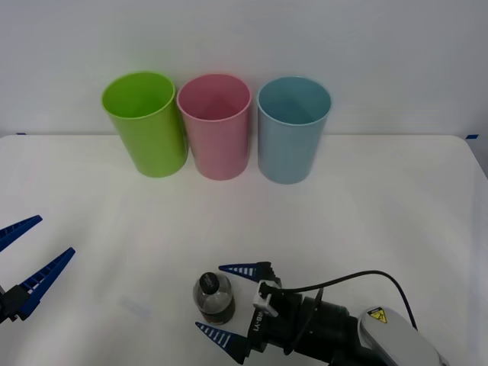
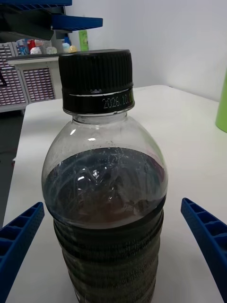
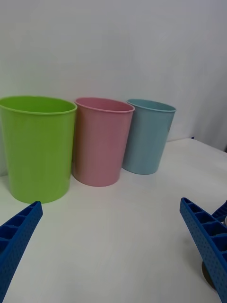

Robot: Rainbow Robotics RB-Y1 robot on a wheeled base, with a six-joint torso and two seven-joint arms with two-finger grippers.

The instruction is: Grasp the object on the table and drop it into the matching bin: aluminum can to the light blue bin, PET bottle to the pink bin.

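Note:
The PET bottle [image 1: 213, 297], small and clear with a black cap and a dark label band, stands upright on the white table [image 1: 366, 213] near its front edge. My right gripper [image 1: 209, 297] is open around it, one blue finger on each side, neither touching. In the right wrist view the bottle [image 2: 106, 189] stands close up between the spread fingers of the right gripper [image 2: 112, 203]. The pink bin [image 1: 215, 126] stands at the back centre with the light blue bin [image 1: 293, 130] to its right. My left gripper [image 1: 56, 234] hangs open at the left edge.
A lime green bin [image 1: 145, 122] stands left of the pink bin, the three almost touching in a row at the table's back. In the left wrist view the green bin [image 3: 35, 147], pink bin [image 3: 101, 142] and light blue bin [image 3: 146, 137] stand beyond the open left gripper [image 3: 111, 202].

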